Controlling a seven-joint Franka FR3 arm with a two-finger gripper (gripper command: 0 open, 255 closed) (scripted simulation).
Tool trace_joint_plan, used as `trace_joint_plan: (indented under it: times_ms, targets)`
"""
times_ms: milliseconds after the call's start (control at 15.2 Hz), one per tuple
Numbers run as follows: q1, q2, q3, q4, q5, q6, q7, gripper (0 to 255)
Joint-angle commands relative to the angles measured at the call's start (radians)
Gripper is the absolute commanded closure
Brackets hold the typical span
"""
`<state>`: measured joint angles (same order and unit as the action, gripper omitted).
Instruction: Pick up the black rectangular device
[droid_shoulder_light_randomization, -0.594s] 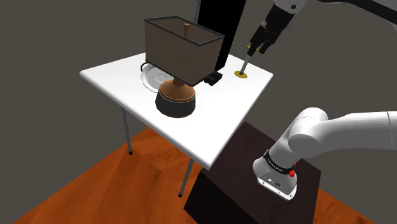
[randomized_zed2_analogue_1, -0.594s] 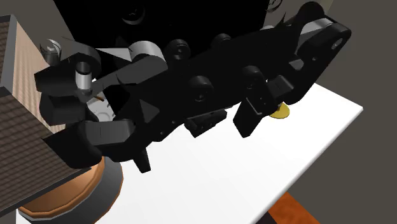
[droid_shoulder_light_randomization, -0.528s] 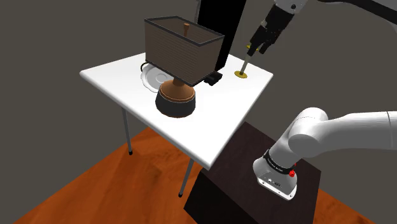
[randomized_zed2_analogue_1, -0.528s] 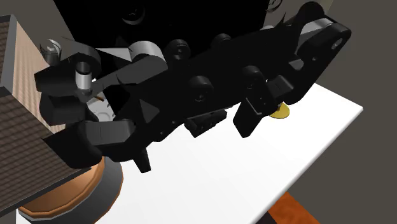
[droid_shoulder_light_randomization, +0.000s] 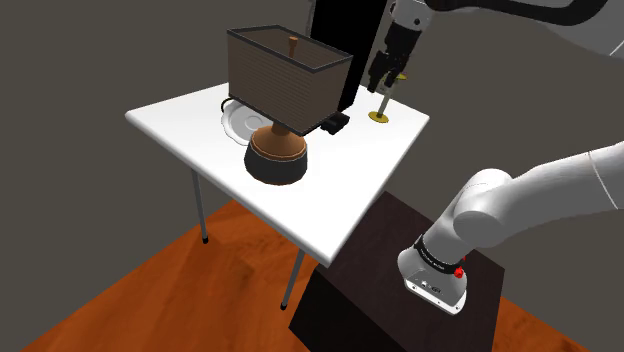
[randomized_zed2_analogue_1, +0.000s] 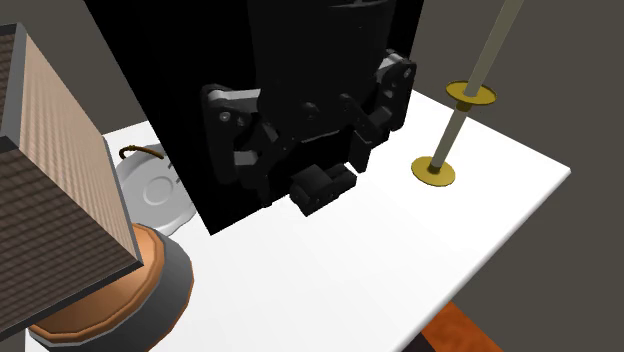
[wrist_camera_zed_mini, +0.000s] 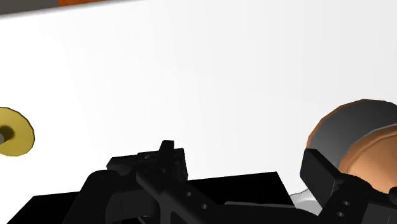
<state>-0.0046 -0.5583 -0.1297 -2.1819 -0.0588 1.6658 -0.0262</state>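
A small black rectangular device (droid_shoulder_light_randomization: 335, 122) lies on the white table (droid_shoulder_light_randomization: 340, 190), at the foot of a tall black slab (droid_shoulder_light_randomization: 345, 50) behind the lamp. It also shows as a small blocky device (randomized_zed2_analogue_1: 322, 186) in the second exterior view and past the fingers as the device (wrist_camera_zed_mini: 164, 159) in the wrist view. My gripper (droid_shoulder_light_randomization: 384, 80) hangs above the table, between the slab and a brass candlestick (droid_shoulder_light_randomization: 380, 108). In the second exterior view the gripper (randomized_zed2_analogue_1: 315, 168) hovers just over the device. In the wrist view the gripper (wrist_camera_zed_mini: 216, 167) is open, fingers wide apart and holding nothing.
A lamp with a brown shade (droid_shoulder_light_randomization: 285, 75) and round brown base (droid_shoulder_light_randomization: 277, 155) stands mid-table, with a white plate (droid_shoulder_light_randomization: 240, 122) behind it. The candlestick's brass foot (randomized_zed2_analogue_1: 434, 171) is close beside the gripper. The table's near edge runs next to my dark stand (droid_shoulder_light_randomization: 400, 290).
The gripper has swung to the shoulder view's left, from above the candlestick toward the black slab. In the second exterior view it has drawn back from the camera to above the small device.
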Motion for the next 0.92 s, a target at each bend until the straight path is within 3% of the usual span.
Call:
trace_joint_plan:
  times_ms: [0, 858]
  targets:
    - [0.003, 0.087, -0.018, 0.041, -0.009, 0.013, -0.035, 0]
    - [-0.011, 0.651, -0.093, 0.377, -0.021, 0.037, -0.251, 0]
